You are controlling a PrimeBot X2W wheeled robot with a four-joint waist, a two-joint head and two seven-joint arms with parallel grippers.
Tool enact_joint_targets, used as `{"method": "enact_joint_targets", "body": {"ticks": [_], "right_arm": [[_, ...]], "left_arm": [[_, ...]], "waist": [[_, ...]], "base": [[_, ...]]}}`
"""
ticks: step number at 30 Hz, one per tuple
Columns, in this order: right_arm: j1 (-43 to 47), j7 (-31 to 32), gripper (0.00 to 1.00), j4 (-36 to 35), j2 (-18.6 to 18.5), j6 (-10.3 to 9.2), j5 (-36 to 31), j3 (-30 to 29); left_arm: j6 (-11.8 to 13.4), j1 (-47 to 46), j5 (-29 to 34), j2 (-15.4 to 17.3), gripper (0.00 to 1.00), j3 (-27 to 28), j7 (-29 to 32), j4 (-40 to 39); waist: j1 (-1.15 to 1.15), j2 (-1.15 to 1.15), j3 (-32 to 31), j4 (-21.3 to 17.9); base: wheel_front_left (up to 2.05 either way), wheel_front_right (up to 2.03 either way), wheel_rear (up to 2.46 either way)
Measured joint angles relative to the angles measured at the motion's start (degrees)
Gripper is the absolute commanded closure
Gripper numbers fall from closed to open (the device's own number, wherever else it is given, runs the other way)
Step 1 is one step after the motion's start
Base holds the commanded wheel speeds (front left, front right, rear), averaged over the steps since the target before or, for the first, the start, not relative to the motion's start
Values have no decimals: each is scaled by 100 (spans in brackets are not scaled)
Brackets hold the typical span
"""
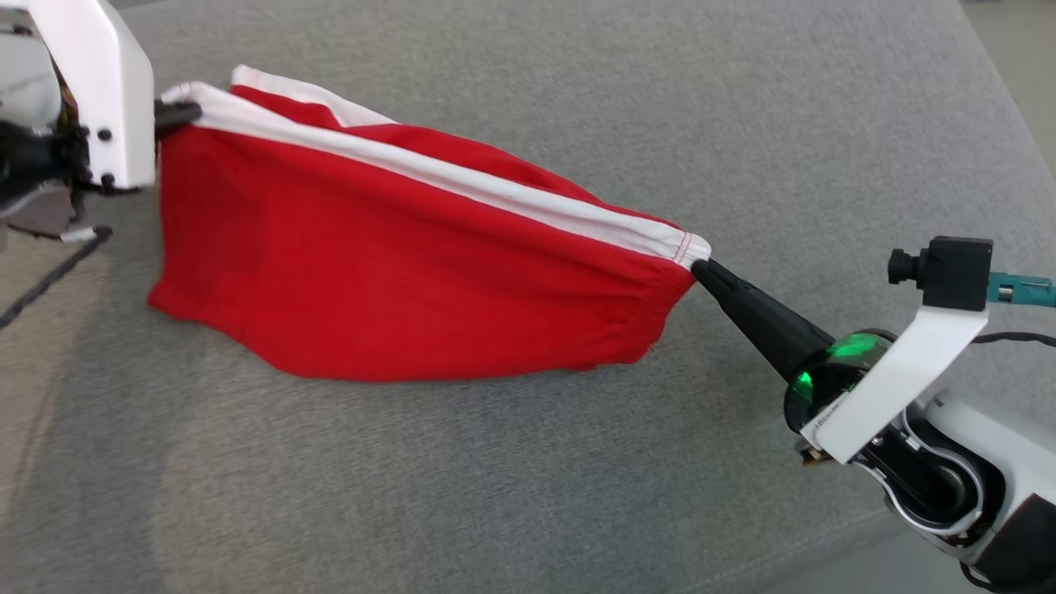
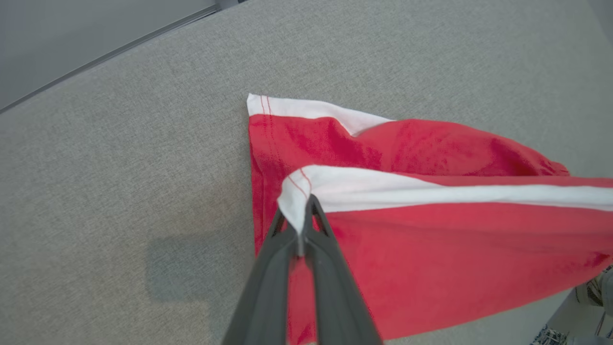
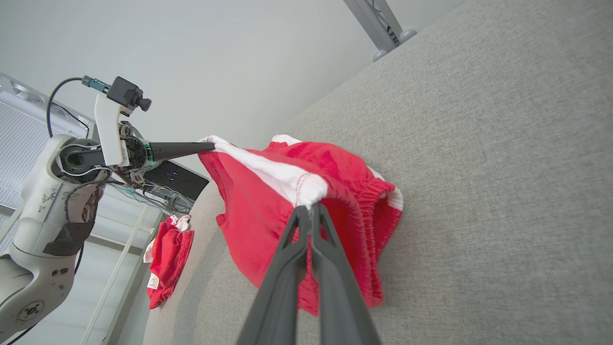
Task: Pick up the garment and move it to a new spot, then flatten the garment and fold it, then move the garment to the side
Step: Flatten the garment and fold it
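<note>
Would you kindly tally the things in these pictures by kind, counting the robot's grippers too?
Red garments: 2 (the held garment; the spare garment beyond the surface's edge)
Grippers: 2 (left gripper and right gripper, each shut on the held garment)
Grey fabric surface: 1
Total: 5

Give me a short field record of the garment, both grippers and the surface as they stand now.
item: red fabric garment with a white band
garment state: held up by its band, stretched between the two grippers; lower part appears to touch the surface
left gripper: shut on the band's left corner
right gripper: shut on the band's right corner
support: grey woven fabric surface
task stage: not yet flattened or folded
also seen: second red-and-white cloth, hanging beyond the surface's edge
</note>
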Motion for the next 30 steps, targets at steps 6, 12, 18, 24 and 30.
{"method": "enact_joint_targets", "body": {"ticks": [6,12,18,24,30], "right_arm": [[-179,-90,100,256,338,0,-112,-52],[-402,-101,100,550,644,1,-191,-7],[-532,-145,100,743,827,1,-192,24],[-566,-146,0,937,905,1,-174,124],[-559,-29,0,1115,900,1,-54,230]], "left_arm": [[-82,-513,308,-127,100,-137,-79,592],[-192,-804,493,-276,100,-212,-299,1162],[-276,-981,643,-446,0,-261,-671,1661],[-472,-1033,621,-590,0,-299,-742,2003],[-635,-1050,533,-646,0,-350,-744,2178]], "waist": [[0,0,351,-297],[0,0,652,-515],[0,0,742,-570],[0,0,638,-482],[0,0,417,-388]], "base": [[0,0,0],[0,0,0],[0,0,0],[0,0,0],[0,0,0]]}}
